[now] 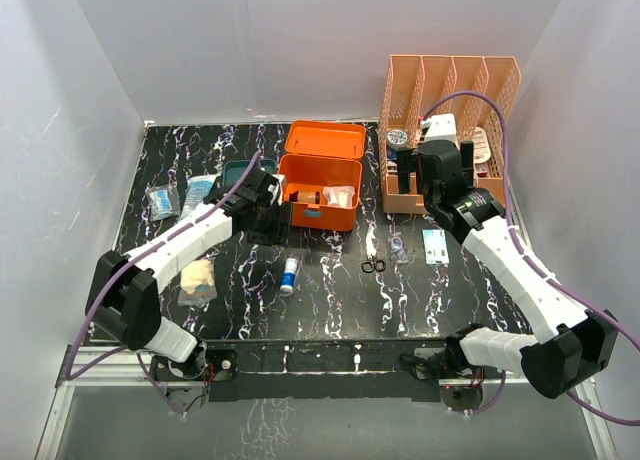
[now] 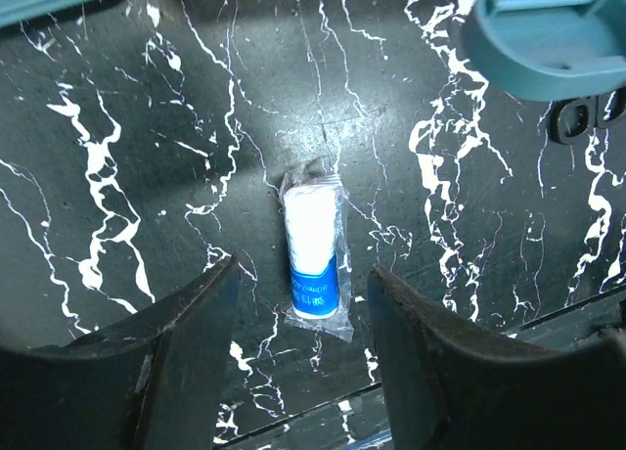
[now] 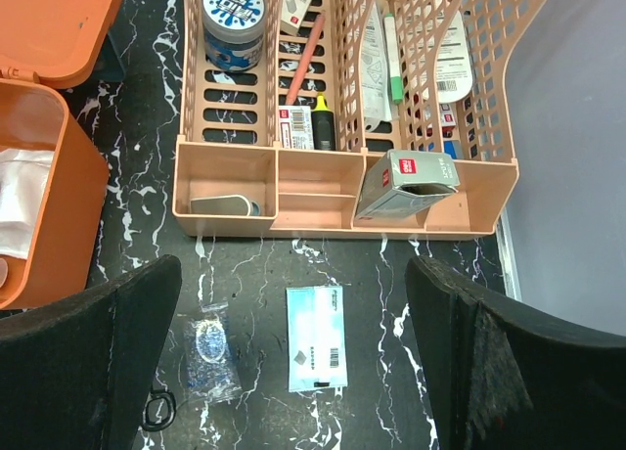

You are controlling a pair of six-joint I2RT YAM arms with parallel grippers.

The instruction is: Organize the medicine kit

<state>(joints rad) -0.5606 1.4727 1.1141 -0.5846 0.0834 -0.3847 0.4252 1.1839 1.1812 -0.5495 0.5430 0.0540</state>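
The orange medicine kit stands open at mid-table with its lid tipped back; its wall also shows in the right wrist view. Its teal tray lies outside, to its left. My left gripper is open and empty, just left of the kit's front. In the left wrist view it hangs above a wrapped blue-and-white roll. My right gripper is open and empty in front of the peach organizer. In the right wrist view it is above a flat pale-blue packet.
The peach slatted organizer stands at the back right, holding pens, a tin and a box. Scissors, a small clear bag, a beige pad and blue packets lie on the black marbled table. The kit's latch hangs near the left gripper.
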